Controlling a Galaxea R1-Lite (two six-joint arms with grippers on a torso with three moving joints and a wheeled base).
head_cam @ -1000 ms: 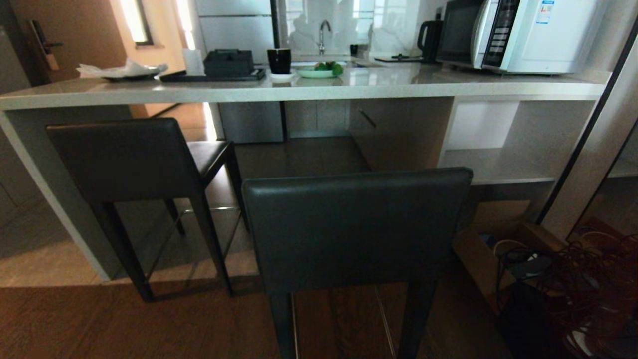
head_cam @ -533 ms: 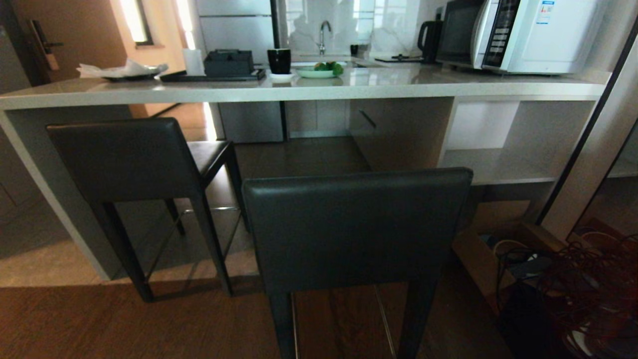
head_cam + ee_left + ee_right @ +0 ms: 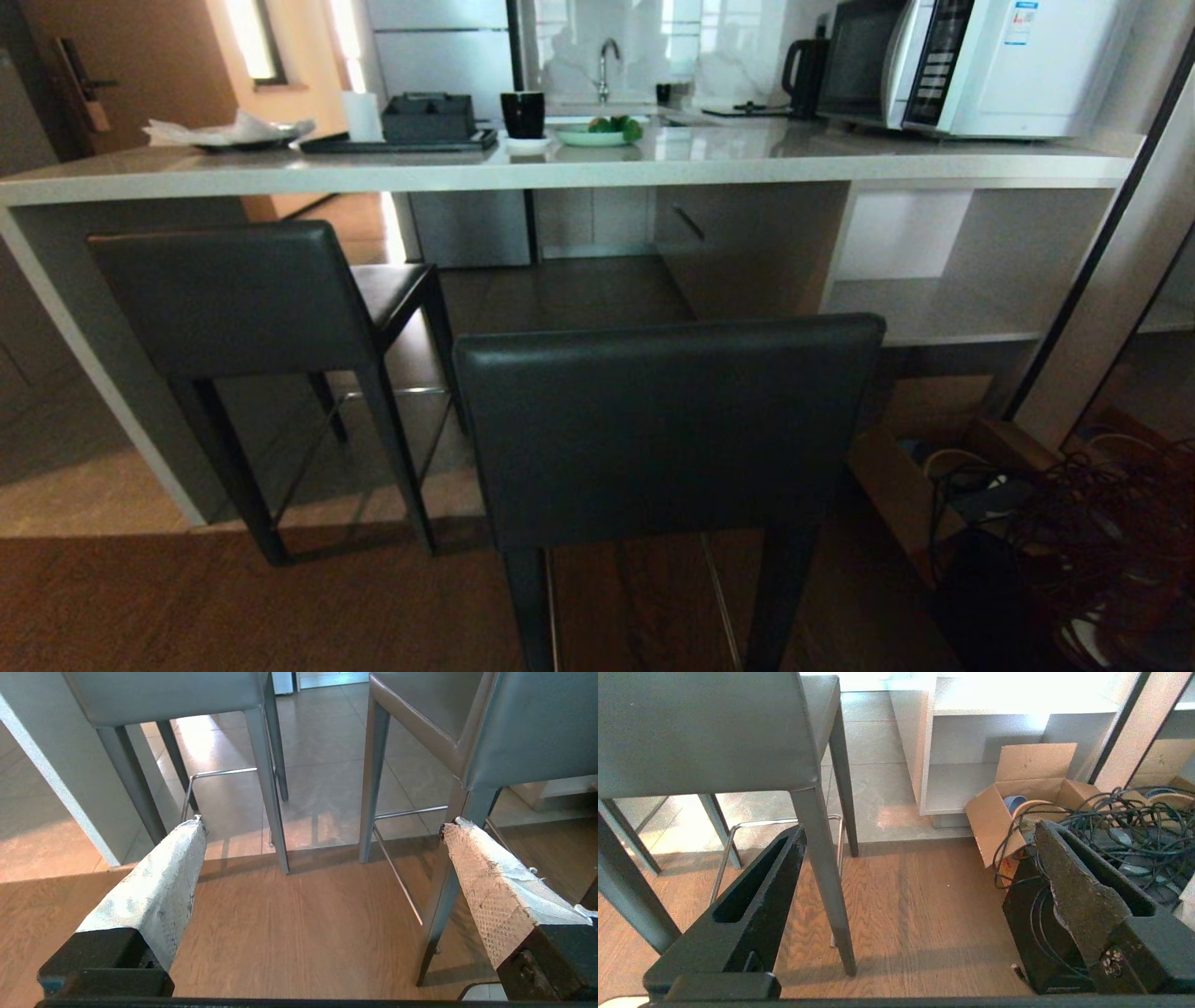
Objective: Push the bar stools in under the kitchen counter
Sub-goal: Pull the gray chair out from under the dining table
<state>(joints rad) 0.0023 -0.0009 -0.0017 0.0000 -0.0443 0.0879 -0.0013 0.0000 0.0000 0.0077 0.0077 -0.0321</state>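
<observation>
Kitchen counter (image 3: 579, 168) top only in head view; wrist views: both hands (image 3: 322, 828) (image 3: 920, 830) wide open, empty, near stools (image 3: 261, 765).

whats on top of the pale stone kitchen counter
On the pale stone kitchen counter: white microwave, black kettle, black cup, green-filled dish, dark tray. The microwave hides whatever is behind it.

Two bar stools are set in front of the bench (image 3: 709, 163), backs toward the camera. The left stool (image 3: 233, 299) is tucked partly under the bench edge; the right stool (image 3: 667, 429) is placed nearer, clear of the bench. A microwave (image 3: 971, 65) is seated on the bench at right, a tray (image 3: 397, 143) at left, a bowl (image 3: 597, 133) between. A cardboard box (image 3: 1017, 798) and cables (image 3: 1125, 821) are located on the floor right of the right stool.
</observation>
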